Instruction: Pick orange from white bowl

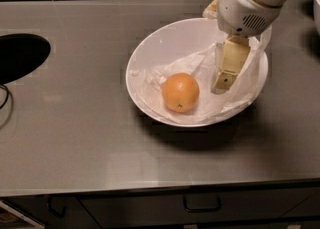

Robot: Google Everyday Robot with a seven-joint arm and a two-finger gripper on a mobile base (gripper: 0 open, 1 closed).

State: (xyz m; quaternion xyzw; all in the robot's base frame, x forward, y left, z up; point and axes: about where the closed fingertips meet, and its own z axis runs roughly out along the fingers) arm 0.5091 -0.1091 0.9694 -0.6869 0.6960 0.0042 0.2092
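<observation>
The orange (180,92) lies in the white bowl (165,40), left of the bowl's middle, on crumpled white paper (200,63), with its small dark stem mark facing the front. The bowl stands on the grey steel counter. My gripper (223,82) comes down from the upper right and hangs above the bowl over the paper, a short way to the right of the orange and apart from it. It holds nothing that I can see.
A dark round hole (20,55) is cut into the counter (75,138) at the far left, with a thin cable (6,100) below it. Dark tiles run along the back wall. Drawers with a handle (202,205) sit below the front edge.
</observation>
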